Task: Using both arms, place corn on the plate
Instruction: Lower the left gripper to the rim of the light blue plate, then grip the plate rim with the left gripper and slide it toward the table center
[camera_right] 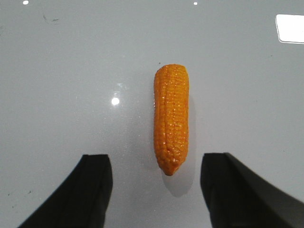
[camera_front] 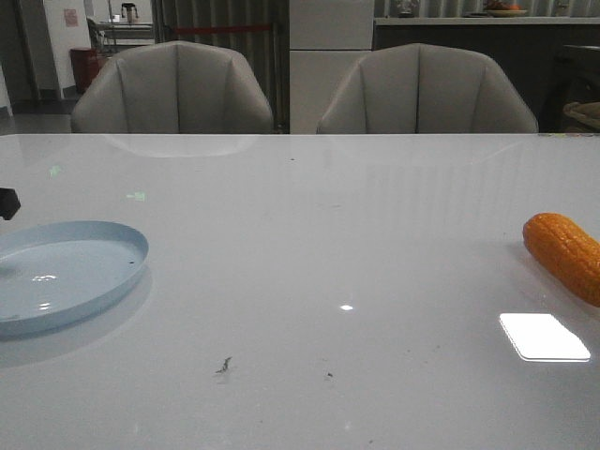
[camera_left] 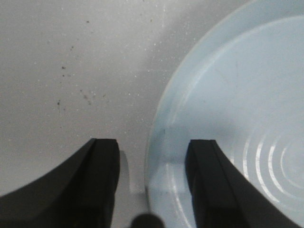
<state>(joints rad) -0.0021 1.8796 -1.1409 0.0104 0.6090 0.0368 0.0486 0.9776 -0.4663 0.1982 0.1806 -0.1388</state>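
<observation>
I take the plate point(camera_front: 66, 272) as my landmark: it sits at the left edge of the table point(camera_front: 309, 244), and the corn point(camera_front: 565, 253) lies far off to its right, at the opposite edge, well apart from it. So the right arm is plainly the nearer one to the corn, and I judge the pick falls to that side.

In the right wrist view the right claw point(camera_right: 156, 190) is spread wide and holds nothing, and the corn point(camera_right: 172, 118) lies on the table just ahead of the gap between its two fingers. The cob's long axis runs straight away from the claw, in line with its reach, with the tapered end nearest the fingers. That means the fingers already stand on either side of the cob's width; I reckon I only need to push forward and down so they straddle its middle before closing.

The left claw point(camera_left: 152, 185) is also open and empty. It hovers over the plate's near rim point(camera_left: 159, 142), one finger above the pale-blue surface and the other above bare table.
</observation>
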